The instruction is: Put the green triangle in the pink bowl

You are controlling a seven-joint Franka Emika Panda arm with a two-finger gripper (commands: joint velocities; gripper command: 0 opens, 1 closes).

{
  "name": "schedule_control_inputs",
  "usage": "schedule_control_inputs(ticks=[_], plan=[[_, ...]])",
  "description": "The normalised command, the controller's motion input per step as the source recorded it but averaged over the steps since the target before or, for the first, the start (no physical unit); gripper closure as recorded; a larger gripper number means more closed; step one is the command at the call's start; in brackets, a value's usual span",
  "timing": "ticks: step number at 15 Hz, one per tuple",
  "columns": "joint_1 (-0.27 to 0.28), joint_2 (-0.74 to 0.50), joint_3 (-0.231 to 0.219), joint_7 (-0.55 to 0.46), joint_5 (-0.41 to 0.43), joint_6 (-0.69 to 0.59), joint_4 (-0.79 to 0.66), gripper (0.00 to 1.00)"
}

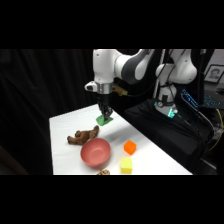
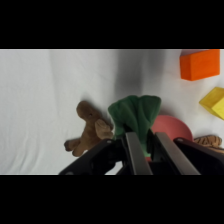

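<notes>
While the arm reached down from the upper right of the side view, its gripper [image 1: 104, 114] hung over the far part of the white table [image 1: 150, 160], its two fingers pinching the green triangle [image 1: 104, 120]. Whether that piece was clear of the tabletop or touching it could not be told from the side. In the wrist view the same green piece [image 2: 135, 117] sat between the fingers [image 2: 136, 152], looking soft and folded more than block-like, and it hid part of what lay beneath.

The pink bowl [image 1: 95, 152] stood near the table's front edge, at about 6 o'clock from the gripper and well apart from it. A brown stuffed toy [image 1: 83, 136] lay just beside the bowl at its 11 o'clock. The orange block [image 1: 130, 147] sat at the bowl's 3 o'clock, and the yellow cube [image 1: 126, 165] lay near the bowl at about 4 o'clock, close to the front edge.

From the wrist camera, the bowl's rim [image 2: 172, 127] showed behind the green piece at about 4 o'clock, the toy [image 2: 90, 128] at 9 o'clock, and the orange block [image 2: 200, 64] and yellow cube [image 2: 216, 102] toward 2 and 3 o'clock.
</notes>
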Motion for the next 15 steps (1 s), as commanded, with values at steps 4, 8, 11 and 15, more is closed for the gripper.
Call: schedule_control_inputs(ticks=[4, 8, 11, 15], plan=[[0.083, 0.23, 0.03, 0.12, 0.041, -0.23, 0.43, 0.93], [0.075, 0.24, 0.027, 0.11, 0.06, -0.23, 0.42, 0.93], [0.061, 0.28, 0.03, 0.09, 0.106, -0.18, 0.43, 0.93], [0.061, 0.28, 0.021, 0.09, 0.097, -0.11, 0.39, 0.93]])
